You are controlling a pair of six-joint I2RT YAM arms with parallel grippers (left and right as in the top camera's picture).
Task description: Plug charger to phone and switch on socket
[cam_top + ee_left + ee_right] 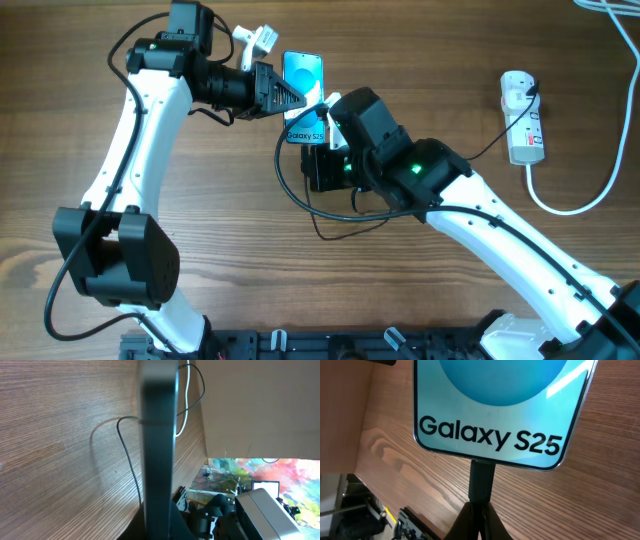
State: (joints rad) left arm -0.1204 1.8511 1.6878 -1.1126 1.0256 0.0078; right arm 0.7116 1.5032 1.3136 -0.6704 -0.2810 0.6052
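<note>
The phone (303, 68) has a cyan screen with "Galaxy S25" along its lower edge (495, 410). It is held up off the table. My left gripper (288, 95) is shut on its side; in the left wrist view the phone (159, 435) shows edge-on between the fingers (165, 527). My right gripper (325, 120) (481, 520) is shut on the charger's small black plug tip (481, 479), which meets the middle of the phone's lower edge. The thin black cable (131, 465) loops on the table. The white socket (522, 120) lies at the right with a black plug (528, 92) in it.
The socket's white cord (585, 205) curves along the table's right side and up to the far right corner. A white cable (186, 410) shows behind the phone in the left wrist view. The table is brown wood (230, 250).
</note>
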